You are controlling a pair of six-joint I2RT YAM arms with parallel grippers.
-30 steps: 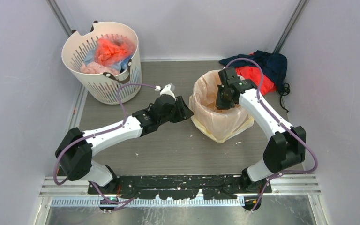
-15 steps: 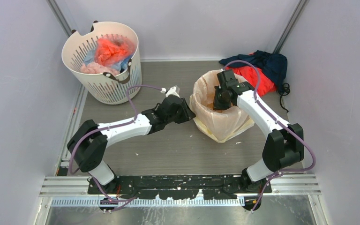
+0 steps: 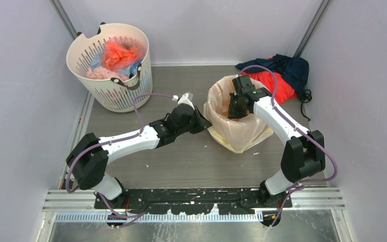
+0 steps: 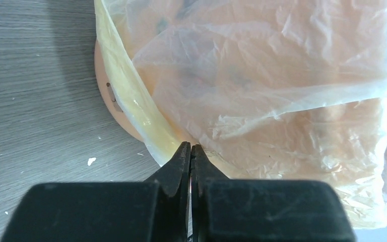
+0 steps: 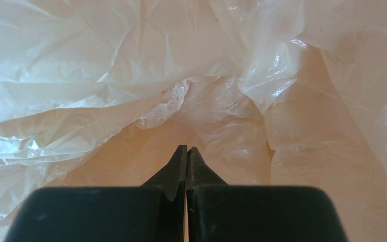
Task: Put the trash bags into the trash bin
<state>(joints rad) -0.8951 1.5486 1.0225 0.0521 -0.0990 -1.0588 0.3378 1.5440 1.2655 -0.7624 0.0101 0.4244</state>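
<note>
The pale-yellow translucent trash bag (image 3: 243, 137) lines and drapes over the orange trash bin (image 4: 106, 70), which stands right of the table's middle. My left gripper (image 3: 203, 124) is at the bin's left side. In the left wrist view its jaws (image 4: 190, 147) are shut, with the tips pinched at the bag's (image 4: 282, 75) yellowish folded edge by the rim. My right gripper (image 3: 233, 112) reaches down inside the bin. In the right wrist view it (image 5: 187, 148) is shut with nothing between the fingers, pointing at the crumpled film (image 5: 131, 65).
A white slotted basket (image 3: 112, 96) holding red, pink and blue plastic bundles (image 3: 118, 54) stands at the back left. A red and navy cloth heap (image 3: 284, 74) lies behind the bin at the back right. Walls enclose the table on three sides.
My left gripper has moved right up to the bin's side and gone from open to shut at the bag's edge. The right gripper stayed shut inside the bin, shifting only slightly.
</note>
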